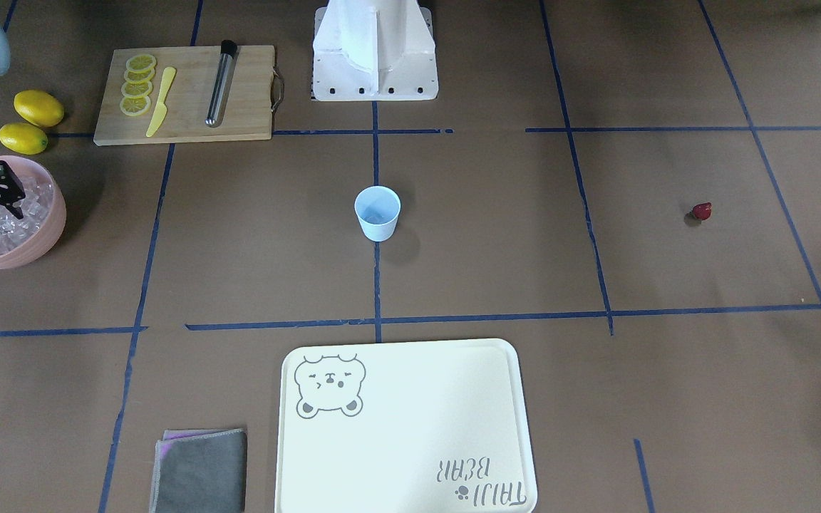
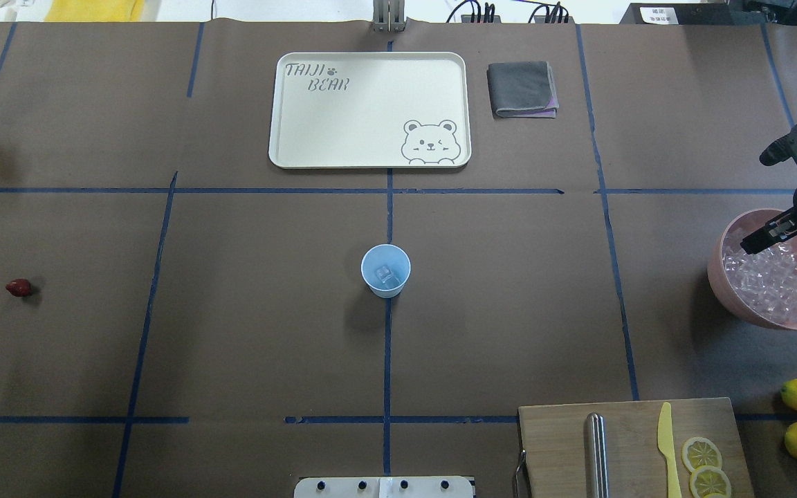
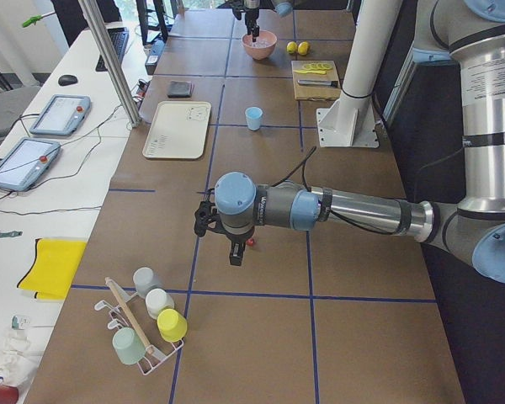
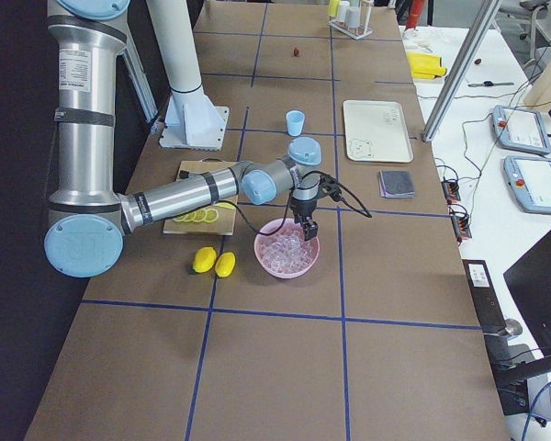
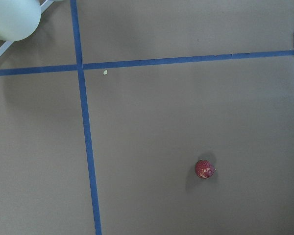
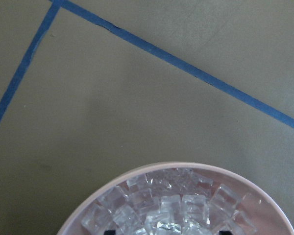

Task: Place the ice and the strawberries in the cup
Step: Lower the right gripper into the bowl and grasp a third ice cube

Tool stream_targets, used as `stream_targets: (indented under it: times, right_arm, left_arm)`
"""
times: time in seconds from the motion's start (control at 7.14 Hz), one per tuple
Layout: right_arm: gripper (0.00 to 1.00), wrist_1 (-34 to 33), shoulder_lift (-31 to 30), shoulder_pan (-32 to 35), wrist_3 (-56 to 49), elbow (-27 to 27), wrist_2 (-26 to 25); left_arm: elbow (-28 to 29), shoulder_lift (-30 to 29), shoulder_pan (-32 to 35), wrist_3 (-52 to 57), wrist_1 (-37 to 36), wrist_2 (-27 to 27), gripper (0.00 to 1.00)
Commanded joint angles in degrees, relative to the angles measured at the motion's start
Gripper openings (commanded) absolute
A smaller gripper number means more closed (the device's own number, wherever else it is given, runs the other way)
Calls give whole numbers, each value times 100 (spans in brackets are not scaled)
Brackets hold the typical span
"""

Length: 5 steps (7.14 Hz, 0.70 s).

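Right gripper (image 2: 773, 233), jaws spread, hangs over clear ice cubes (image 2: 775, 280) in a pink bowl (image 2: 724, 287) at right. Pale blue plastic cup (image 2: 385, 271) stands mid-table, dark red strawberry (image 2: 19, 288) far left; left gripper (image 3: 234, 252) nearby, open or closed unclear.

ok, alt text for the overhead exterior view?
A pale blue cup stands at the table's centre holding what looks like one ice cube. The right gripper hangs open over a pink bowl of ice at the right edge. A strawberry lies alone far left, and a tray sits beyond the cup.
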<state>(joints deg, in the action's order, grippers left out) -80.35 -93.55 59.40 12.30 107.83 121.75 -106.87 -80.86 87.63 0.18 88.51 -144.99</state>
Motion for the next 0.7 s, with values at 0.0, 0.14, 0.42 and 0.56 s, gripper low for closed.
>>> stream_targets:
  times: [0.0,0.14,0.42,0.56]
  right_arm:
    - [76,2,3,-113,-26,-165,-20]
    - [76,-7,3,-122,-17,-166,-20]
    - [75,-7,3,-210,-17,-219,-20]
    - [71,-7,-6,-210,-17,-245,-29]
  left_arm:
    - [0,0,0,0,0,6,100]
    - [-9,0,0,0,0,-3,100]
    - [-18,0,0,0,0,-3,100]
    - [-35,0,0,0,0,-3,100]
